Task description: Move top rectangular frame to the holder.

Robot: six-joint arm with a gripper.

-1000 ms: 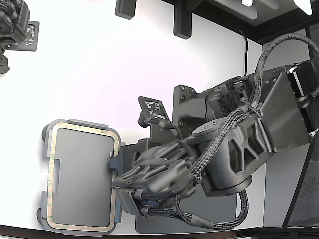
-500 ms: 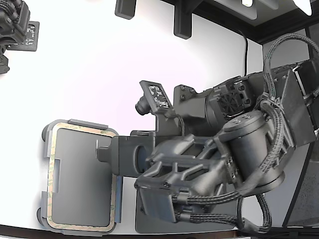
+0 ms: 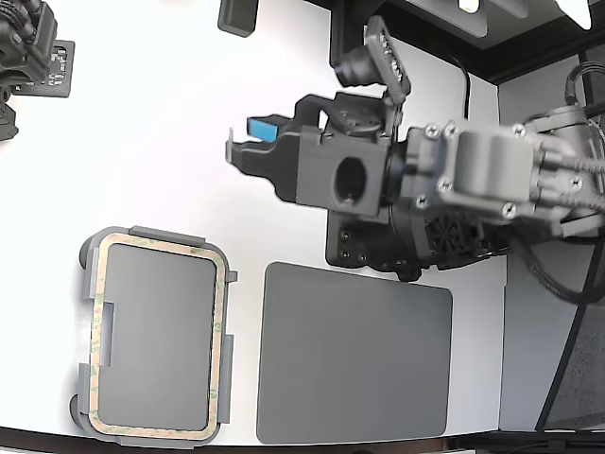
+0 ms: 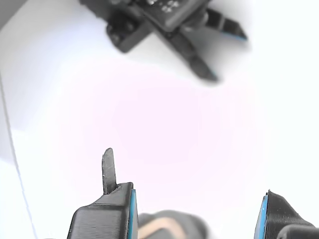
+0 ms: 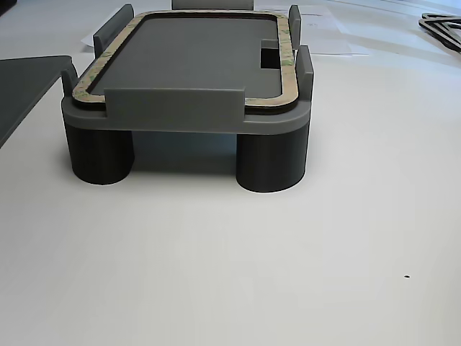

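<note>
The frame (image 3: 159, 343) is lying flat inside the holder's (image 3: 88, 287) edge tabs, its long axis running up and down the exterior view, well apart from the gripper (image 3: 248, 145). The gripper is hanging over bare table, jaws spread and holding nothing, pointing toward that view's left. In the wrist view only a blurred tan sliver is showing between the fingertips (image 4: 128, 209), so the seating is best read from the other view.

- The gripper (image 4: 197, 219) — only its two blue-padded fingertips show in the wrist view; the picture's edge cuts off the rest.
- A tan blur between them, too soft to name.
- The second arm (image 4: 164, 22) there — blurred, cropped.
</note>
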